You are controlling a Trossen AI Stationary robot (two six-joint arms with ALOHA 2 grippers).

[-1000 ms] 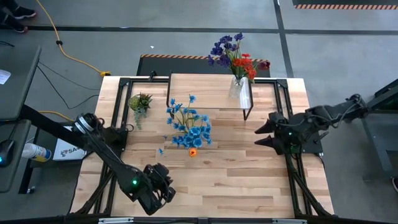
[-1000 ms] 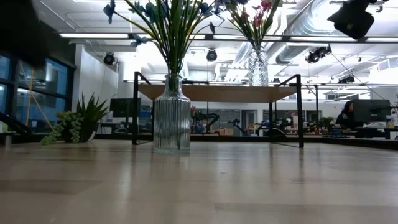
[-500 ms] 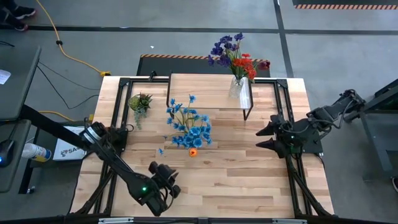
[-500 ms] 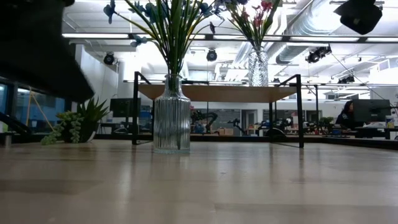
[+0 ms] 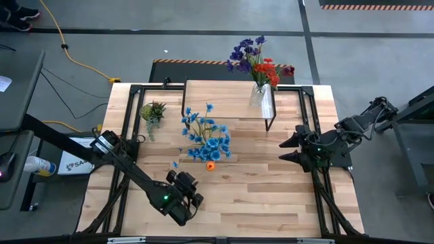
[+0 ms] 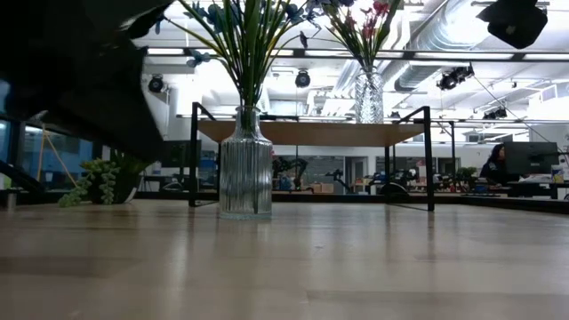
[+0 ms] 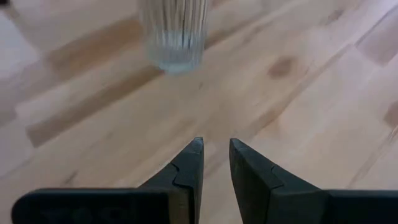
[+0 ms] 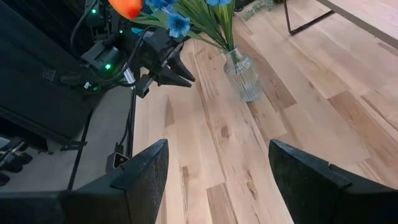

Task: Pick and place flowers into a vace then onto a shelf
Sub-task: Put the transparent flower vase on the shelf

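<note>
Pale plank tabletop (image 5: 258, 190) carries a ribbed glass vase (image 6: 245, 164) of blue flowers (image 5: 207, 139); red-purple flowers (image 5: 258, 61) stand on the slim-legged wooden shelf (image 5: 224, 98). Left gripper (image 5: 192, 196), empty, fingers slightly parted, points at that vase. Right gripper (image 5: 285, 148) hangs wide open, empty.

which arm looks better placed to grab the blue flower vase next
Left, probably. The left claw points at the ribbed glass vase of blue flowers with bare table between, fingers slightly apart. The right claw waits open near the shelf.
</note>
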